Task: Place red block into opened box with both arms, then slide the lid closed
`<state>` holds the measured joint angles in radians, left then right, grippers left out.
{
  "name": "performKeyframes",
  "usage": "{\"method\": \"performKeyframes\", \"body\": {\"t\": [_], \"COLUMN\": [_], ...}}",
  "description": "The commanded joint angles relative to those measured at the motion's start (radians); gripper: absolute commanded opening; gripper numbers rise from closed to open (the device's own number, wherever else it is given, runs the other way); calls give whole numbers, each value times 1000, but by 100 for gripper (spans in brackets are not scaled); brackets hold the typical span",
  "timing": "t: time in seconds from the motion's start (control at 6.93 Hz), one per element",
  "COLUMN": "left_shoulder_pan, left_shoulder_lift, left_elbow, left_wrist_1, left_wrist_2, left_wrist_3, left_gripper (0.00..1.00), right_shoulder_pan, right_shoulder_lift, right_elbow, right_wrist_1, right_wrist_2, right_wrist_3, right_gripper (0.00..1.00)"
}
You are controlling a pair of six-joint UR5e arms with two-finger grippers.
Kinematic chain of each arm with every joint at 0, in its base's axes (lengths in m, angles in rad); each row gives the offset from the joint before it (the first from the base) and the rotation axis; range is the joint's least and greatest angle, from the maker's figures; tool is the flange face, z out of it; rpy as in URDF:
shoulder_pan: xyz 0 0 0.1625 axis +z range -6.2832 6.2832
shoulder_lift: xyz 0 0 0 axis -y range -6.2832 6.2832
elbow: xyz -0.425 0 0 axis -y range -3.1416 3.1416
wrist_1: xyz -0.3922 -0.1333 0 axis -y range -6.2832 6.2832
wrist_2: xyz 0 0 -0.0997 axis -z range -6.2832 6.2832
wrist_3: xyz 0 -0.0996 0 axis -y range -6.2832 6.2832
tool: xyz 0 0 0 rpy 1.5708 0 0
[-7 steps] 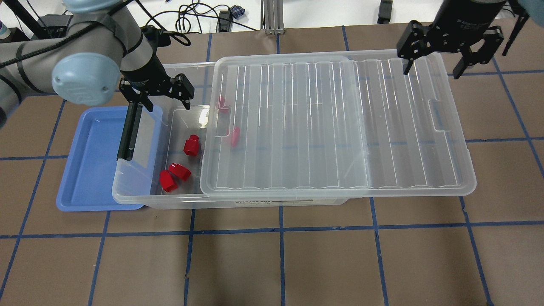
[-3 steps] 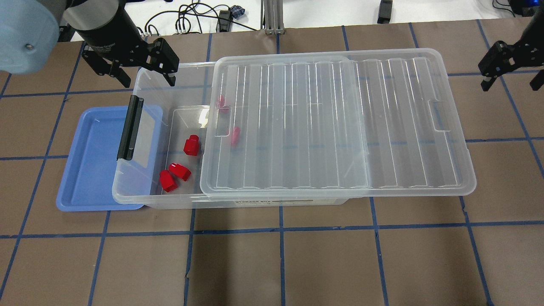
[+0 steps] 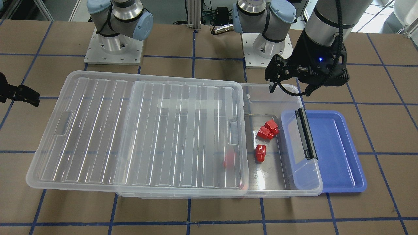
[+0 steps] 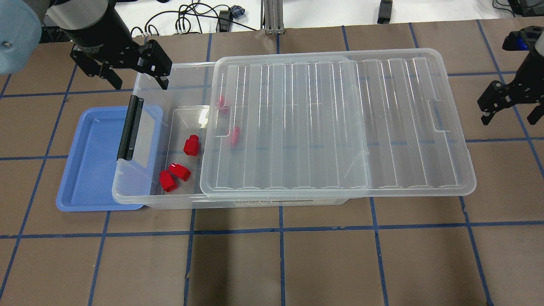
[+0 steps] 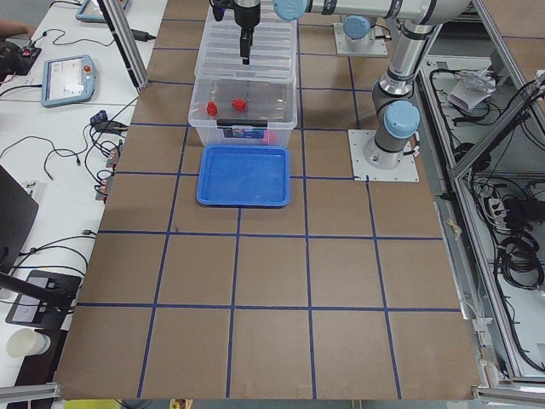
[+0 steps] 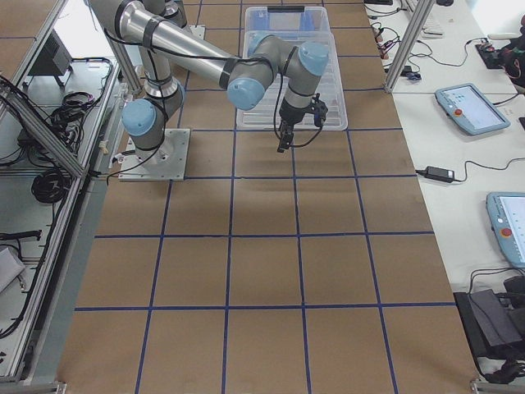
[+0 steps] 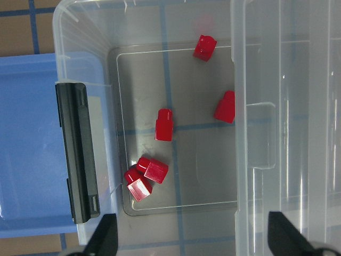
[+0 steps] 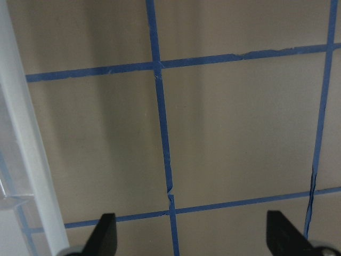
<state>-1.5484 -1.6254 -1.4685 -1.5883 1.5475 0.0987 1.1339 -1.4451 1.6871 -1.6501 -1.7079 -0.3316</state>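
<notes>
The clear box holds several red blocks, three in its uncovered left end and others showing through the lid. That ribbed lid covers most of the box and overhangs its right end. A black bar runs along the box's left short side. My left gripper hangs open and empty above the box's rear left corner, and the left wrist view looks down on the red blocks. My right gripper is open over bare table, right of the lid's short side.
A blue tray lies at the box's left end, partly under it. Cables and an aluminium post sit beyond the table's rear edge. Blue tape lines cross the brown table. In the right wrist view the lid's rim runs down the left edge.
My left gripper pulled back from the black bar toward the rear left. My right gripper left the lid's rear right corner and moved out to the right, then forward. Lid and blocks stayed put.
</notes>
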Motion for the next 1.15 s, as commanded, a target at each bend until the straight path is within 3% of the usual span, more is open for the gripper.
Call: {"method": "performKeyframes", "body": {"t": [0.0,0.58,1.01], "left_shoulder_pan": [-5,-12,-13], "left_shoulder_lift": [-14,-17,-17], "left_elbow": [4,0,0], "left_wrist_1": [2,2,2], "left_wrist_2": [-1,-6,-6], "left_wrist_3": [4,4,4], "left_gripper": [100,100,100], "right_shoulder_pan": [0,32,102], "right_shoulder_lift": [-3,5,3], "right_elbow": [35,92,95], "right_wrist_1": [-27,-135,-188], "right_wrist_2": [2,8,62], "right_wrist_3": [6,22,84], "right_gripper": [100,100,100]}}
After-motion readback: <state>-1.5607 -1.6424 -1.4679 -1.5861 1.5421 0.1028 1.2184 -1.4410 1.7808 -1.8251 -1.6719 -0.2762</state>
